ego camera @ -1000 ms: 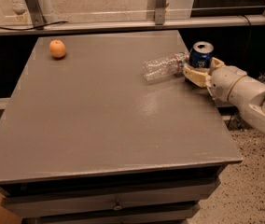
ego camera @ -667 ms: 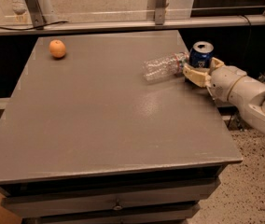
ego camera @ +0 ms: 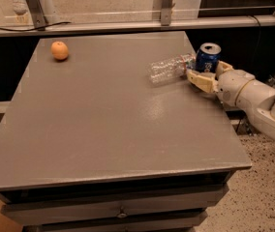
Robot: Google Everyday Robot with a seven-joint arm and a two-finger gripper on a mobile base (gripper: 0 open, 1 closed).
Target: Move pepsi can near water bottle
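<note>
The pepsi can [ego camera: 208,56], dark blue with a silver top, stands upright at the table's far right edge. The water bottle [ego camera: 170,68], clear and crinkled, lies on its side just left of the can, its cap end towards the can and almost touching it. My gripper [ego camera: 206,71] reaches in from the right. Its cream fingers [ego camera: 199,79] sit on either side of the can's lower half, opening to let it go. The can's base is hidden behind the near finger.
An orange [ego camera: 59,50] lies at the far left corner of the grey table [ego camera: 103,129]. A metal rail and posts [ego camera: 166,6] run behind the table. My white arm [ego camera: 258,100] hangs past the table's right edge, above speckled floor.
</note>
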